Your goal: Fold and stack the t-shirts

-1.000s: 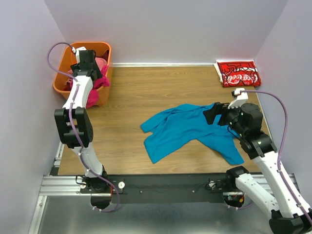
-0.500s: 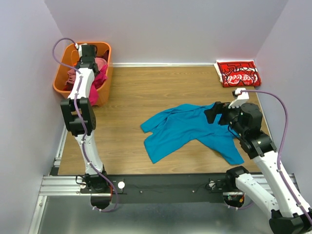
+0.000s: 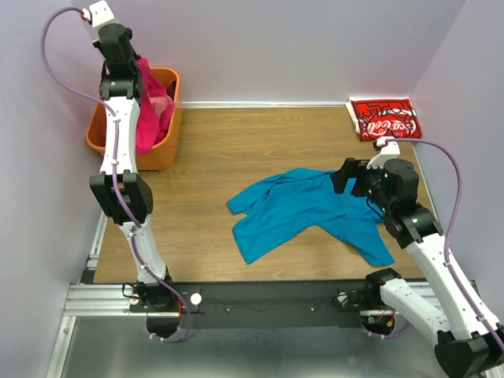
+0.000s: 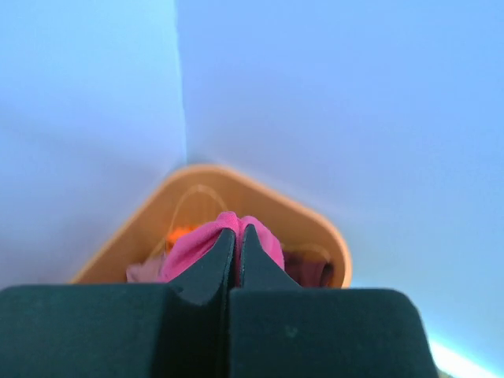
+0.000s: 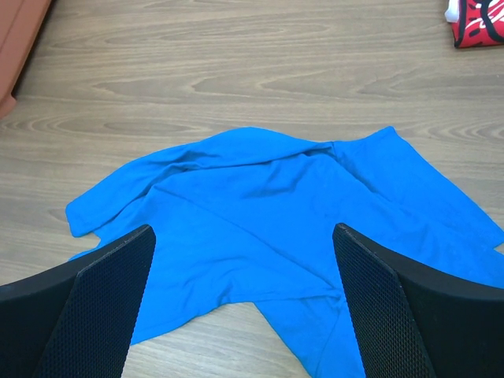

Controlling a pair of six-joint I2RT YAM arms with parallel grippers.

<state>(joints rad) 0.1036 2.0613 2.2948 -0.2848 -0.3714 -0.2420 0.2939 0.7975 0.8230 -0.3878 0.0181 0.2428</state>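
My left gripper (image 3: 134,64) is raised high over the orange basket (image 3: 168,79) and shut on the magenta-pink t-shirt (image 3: 146,118), which hangs from it down into the basket. In the left wrist view the fingers (image 4: 220,256) are pressed together with pink cloth (image 4: 266,246) pinched between them. The teal-blue t-shirt (image 3: 303,209) lies crumpled and spread on the table's middle. My right gripper (image 3: 345,178) hovers at its right part, open, with the blue cloth (image 5: 260,197) below the jaws (image 5: 242,230). The red t-shirt (image 3: 384,118) lies folded at the back right corner.
The orange basket (image 4: 319,224) stands in the back left corner against the walls, with more cloth inside it. Walls close the table on the left, back and right. The basket's corner (image 5: 16,39) and the red shirt (image 5: 480,20) show at the edges of the right wrist view.
My left gripper closed on the pink t-shirt in the basket and rose high, pulling the shirt up with it. The right arm shifted only slightly.
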